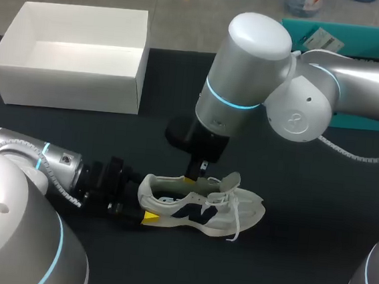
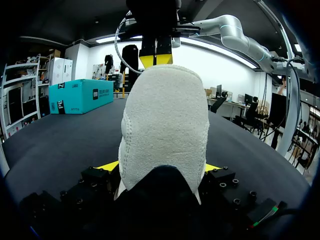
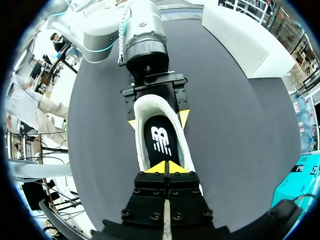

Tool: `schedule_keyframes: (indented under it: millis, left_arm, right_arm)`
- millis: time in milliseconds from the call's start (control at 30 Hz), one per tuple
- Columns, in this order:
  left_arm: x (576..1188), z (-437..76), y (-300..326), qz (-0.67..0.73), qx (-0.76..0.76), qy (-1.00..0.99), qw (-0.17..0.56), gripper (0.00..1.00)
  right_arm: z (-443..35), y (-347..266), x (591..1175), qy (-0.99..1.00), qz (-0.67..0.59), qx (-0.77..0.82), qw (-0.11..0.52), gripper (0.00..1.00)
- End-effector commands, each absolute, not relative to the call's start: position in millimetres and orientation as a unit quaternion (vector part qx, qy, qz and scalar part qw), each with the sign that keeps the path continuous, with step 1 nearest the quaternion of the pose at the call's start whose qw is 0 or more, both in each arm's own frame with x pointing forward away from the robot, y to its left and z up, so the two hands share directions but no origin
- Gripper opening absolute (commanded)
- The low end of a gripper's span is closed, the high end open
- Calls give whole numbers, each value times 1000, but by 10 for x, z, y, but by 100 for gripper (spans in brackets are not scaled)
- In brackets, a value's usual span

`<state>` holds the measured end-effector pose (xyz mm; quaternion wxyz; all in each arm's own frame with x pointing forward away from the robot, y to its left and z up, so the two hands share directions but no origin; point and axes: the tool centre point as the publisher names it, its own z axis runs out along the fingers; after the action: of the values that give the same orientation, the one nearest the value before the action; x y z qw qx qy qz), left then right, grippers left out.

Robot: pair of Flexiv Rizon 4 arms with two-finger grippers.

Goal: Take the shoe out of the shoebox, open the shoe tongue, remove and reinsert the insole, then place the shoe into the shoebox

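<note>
My right hand (image 3: 166,168) hangs straight down over the mouth of the shoe (image 1: 203,207). Its two yellow tips are pressed together just above the forward part of the black insole (image 3: 161,140). Whether a thin edge is pinched between them I cannot tell.

My left hand (image 2: 160,170) lies low along the surface (image 1: 305,193) and clamps the heel, one yellow tip against each side low down, near the sole. The shoe stands on its sole in the lower middle of the head view, toe toward the right. Its laces (image 1: 237,220) trail loose near the toe. The white shoebox (image 1: 67,90) sits open in the upper left of that view, well apart from the shoe.

The shoe looks light, with a soft fabric upper that would give under a squeeze. The heel is probably its stiffest part, so a hold there seems sound.

The insole is likely thin, floppy foam held in by friction. It would be best pinched at an edge and peeled upward, since a straight pull could fold it. The tongue is soft and tethered by the laces, so its top edge is the place to take it.

On the way back to the box, the dangling laces could snag on the rim.
</note>
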<state>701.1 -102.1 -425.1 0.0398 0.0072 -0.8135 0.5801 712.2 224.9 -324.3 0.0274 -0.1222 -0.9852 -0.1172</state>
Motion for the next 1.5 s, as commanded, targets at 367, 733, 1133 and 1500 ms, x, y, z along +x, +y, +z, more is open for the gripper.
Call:
schedule_keyframes:
  millis: [367,733,1133,1500]
  left_arm:
    - [7010,-4269,-1026,580,7,-814,40,0]
    - [7010,-4269,-1026,580,7,-814,40,0]
    - [7010,-4269,-1026,580,7,-814,40,0]
    - [7010,-4269,-1026,580,7,-814,40,0]
  right_arm:
    - [-3496,2278,7076,-990,-68,-120,20,0]
    - [-3742,2345,6973,-993,-33,-108,17,0]
    - [-3885,2326,6897,-993,-6,-119,17,0]
    - [-3959,2231,7082,-992,3,-125,-6,0]
